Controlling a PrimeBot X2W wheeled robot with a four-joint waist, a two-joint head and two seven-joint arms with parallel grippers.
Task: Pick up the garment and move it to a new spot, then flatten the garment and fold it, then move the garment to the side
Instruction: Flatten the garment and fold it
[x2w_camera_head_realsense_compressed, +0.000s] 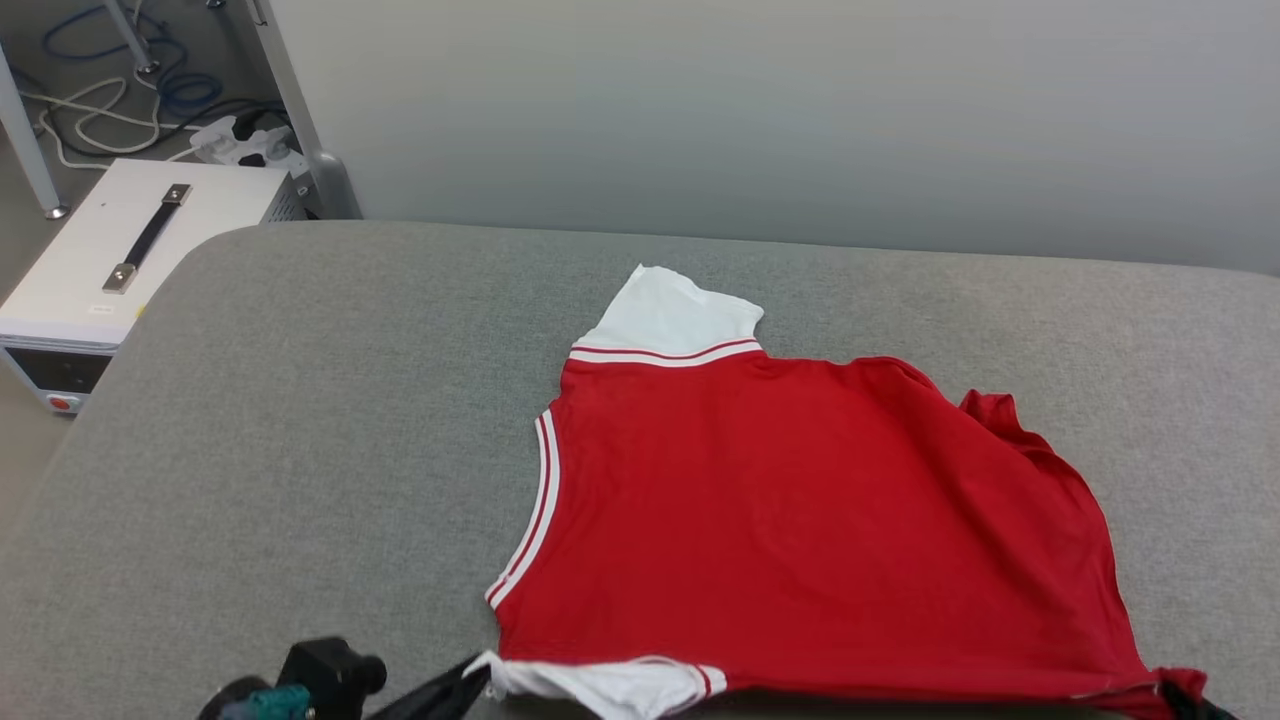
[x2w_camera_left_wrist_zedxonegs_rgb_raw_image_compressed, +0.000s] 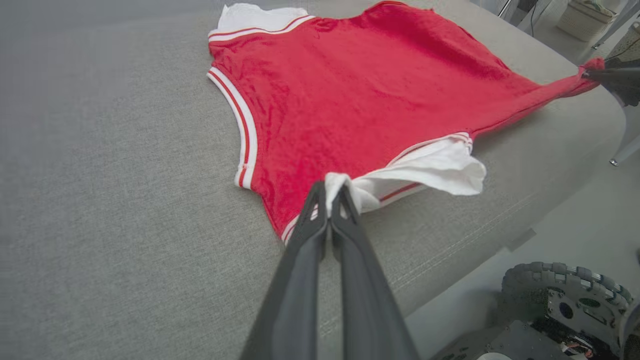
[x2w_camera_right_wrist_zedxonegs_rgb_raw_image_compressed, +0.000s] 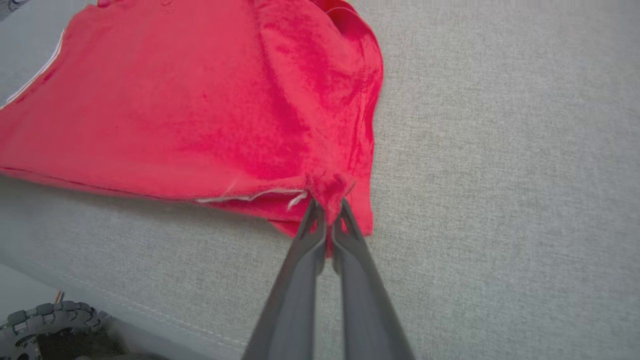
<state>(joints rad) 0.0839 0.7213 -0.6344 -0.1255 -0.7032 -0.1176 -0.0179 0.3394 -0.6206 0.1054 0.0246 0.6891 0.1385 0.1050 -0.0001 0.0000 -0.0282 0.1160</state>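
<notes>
The garment (x2w_camera_head_realsense_compressed: 800, 520), a red jersey T-shirt with white sleeves and striped trim, lies spread on the grey cushion (x2w_camera_head_realsense_compressed: 300, 420) with its plain side up; its lettering is hidden. One white sleeve (x2w_camera_head_realsense_compressed: 675, 310) points away from me. My left gripper (x2w_camera_left_wrist_zedxonegs_rgb_raw_image_compressed: 331, 192) is shut on the near white sleeve (x2w_camera_left_wrist_zedxonegs_rgb_raw_image_compressed: 435, 170) at the cushion's front edge. My right gripper (x2w_camera_right_wrist_zedxonegs_rgb_raw_image_compressed: 327, 205) is shut on a bunched red corner of the garment (x2w_camera_right_wrist_zedxonegs_rgb_raw_image_compressed: 225, 100) near its hem. In the head view the left gripper (x2w_camera_head_realsense_compressed: 470, 685) sits at the bottom edge and the right fingertips (x2w_camera_head_realsense_compressed: 1185, 695) at the bottom right corner.
A white case with a black handle (x2w_camera_head_realsense_compressed: 130, 250) stands on the floor at the left, with cables and a power strip (x2w_camera_head_realsense_compressed: 240, 140) behind it. A pale wall runs behind the cushion. My wheeled base (x2w_camera_left_wrist_zedxonegs_rgb_raw_image_compressed: 560, 310) shows below the cushion's front edge.
</notes>
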